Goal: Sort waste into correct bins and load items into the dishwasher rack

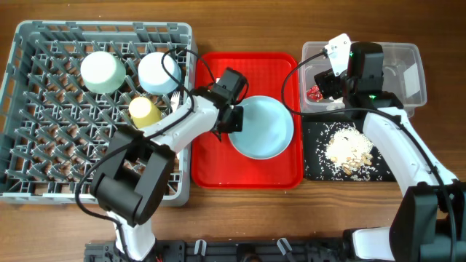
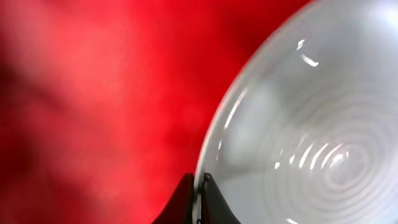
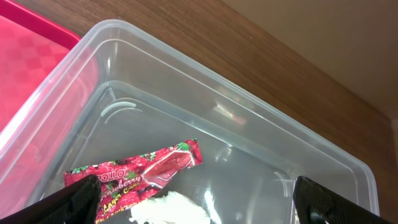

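Pinching rim of pale blue round plate (image 1: 269, 131) on red serving tray (image 1: 218, 164), left gripper (image 2: 198, 194) closed, likely for loading grey pegged rack (image 1: 44, 131) | right gripper (image 1: 325, 81) spread open above clear plastic tub (image 1: 409, 52), red printed wrapper (image 3: 144, 168) inside

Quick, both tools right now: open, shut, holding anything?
Left tool: shut on the rim of the pale blue plate.
Right tool: open, empty, over the clear tub.
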Robot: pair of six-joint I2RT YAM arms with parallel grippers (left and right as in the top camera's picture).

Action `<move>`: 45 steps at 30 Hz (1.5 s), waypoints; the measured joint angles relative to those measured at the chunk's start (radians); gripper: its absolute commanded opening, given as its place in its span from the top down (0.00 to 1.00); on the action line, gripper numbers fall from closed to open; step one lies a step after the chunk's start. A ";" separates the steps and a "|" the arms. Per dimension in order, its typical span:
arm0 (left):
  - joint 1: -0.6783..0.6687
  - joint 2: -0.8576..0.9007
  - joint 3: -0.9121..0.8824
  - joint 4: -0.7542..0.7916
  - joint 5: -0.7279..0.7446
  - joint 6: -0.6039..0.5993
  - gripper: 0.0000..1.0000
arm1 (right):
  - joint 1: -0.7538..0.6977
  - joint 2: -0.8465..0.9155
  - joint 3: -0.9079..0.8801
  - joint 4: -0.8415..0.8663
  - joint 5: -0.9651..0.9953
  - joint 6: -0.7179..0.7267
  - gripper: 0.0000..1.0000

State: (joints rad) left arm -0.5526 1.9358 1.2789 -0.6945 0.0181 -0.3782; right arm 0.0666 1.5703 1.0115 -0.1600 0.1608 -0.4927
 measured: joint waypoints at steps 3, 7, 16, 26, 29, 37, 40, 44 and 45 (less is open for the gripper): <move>0.011 -0.082 0.131 -0.211 -0.112 0.012 0.96 | 0.000 0.000 0.000 0.000 0.000 0.000 0.00; 0.013 -0.325 0.303 -0.365 -0.319 0.023 0.96 | 0.000 0.000 0.000 0.000 0.000 0.000 0.00; 0.079 -0.702 0.350 -0.713 -0.933 0.029 0.96 | 0.000 0.000 0.000 0.000 0.000 0.000 0.00; 0.259 -0.453 0.297 -0.663 -1.286 0.052 0.96 | 0.000 0.000 0.000 0.000 0.000 0.000 0.00; 0.296 -0.343 0.296 -0.525 -1.331 0.117 0.96 | 0.000 0.000 0.000 0.001 0.000 0.000 0.00; 0.307 -0.135 0.291 -0.348 -1.339 0.307 0.96 | 0.000 0.000 0.000 0.000 0.000 0.000 0.00; 0.307 -0.119 0.289 -0.322 -1.312 0.362 0.96 | 0.000 0.000 0.000 0.000 0.000 0.000 0.00; 0.311 -0.120 0.289 -0.307 -1.260 0.411 0.96 | 0.000 0.000 0.000 0.000 0.000 0.000 0.00; 0.312 -0.121 0.290 -0.307 -1.247 0.419 0.96 | 0.000 0.000 0.000 0.000 0.000 0.000 0.00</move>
State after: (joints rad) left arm -0.2405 1.8153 1.5688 -1.0012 -1.2285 0.0410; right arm 0.0666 1.5703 1.0115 -0.1600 0.1608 -0.4927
